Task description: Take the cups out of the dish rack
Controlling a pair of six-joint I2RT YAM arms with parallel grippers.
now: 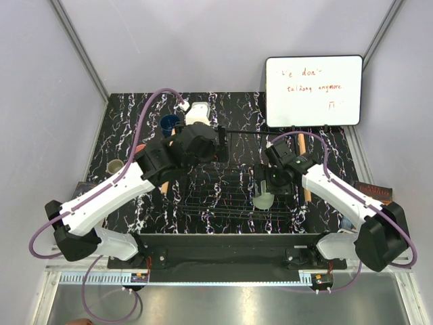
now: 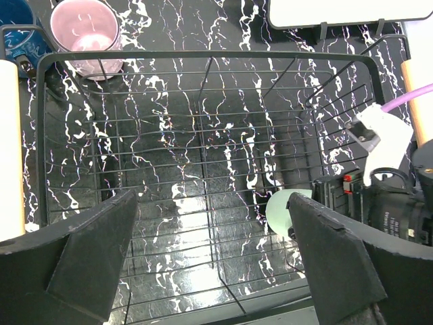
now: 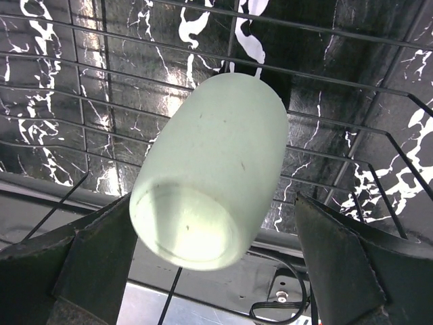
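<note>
Jaws on the right gripper (image 3: 213, 202) stand wide apart and hold nothing. The mint green cup (image 3: 210, 169) sits in the gap between them, at the middle of the right wrist view. It is tilted on the wires of the dish rack (image 1: 223, 193), with its flat round end toward the camera at lower centre. Its left flank comes right up to the edge of the left finger (image 3: 88, 261); whether they touch cannot be told. The right finger (image 3: 345, 261) stands clearly apart from it. In the top view this cup lies in the lower right part of the rack, just below the right gripper.

The left gripper (image 2: 211, 196) is likewise spread fully and empty, with only the rack's grid between its fingers. The mint green cup shows just left of the finger at the lower right of that view.

Outside the rack, at the upper left of the left wrist view, the pink cup (image 2: 86, 37) and the dark blue cup (image 2: 19, 34) stand side by side on the marbled table (image 1: 122, 115). The beige cup (image 1: 115, 166) stands far left in the top view.
</note>
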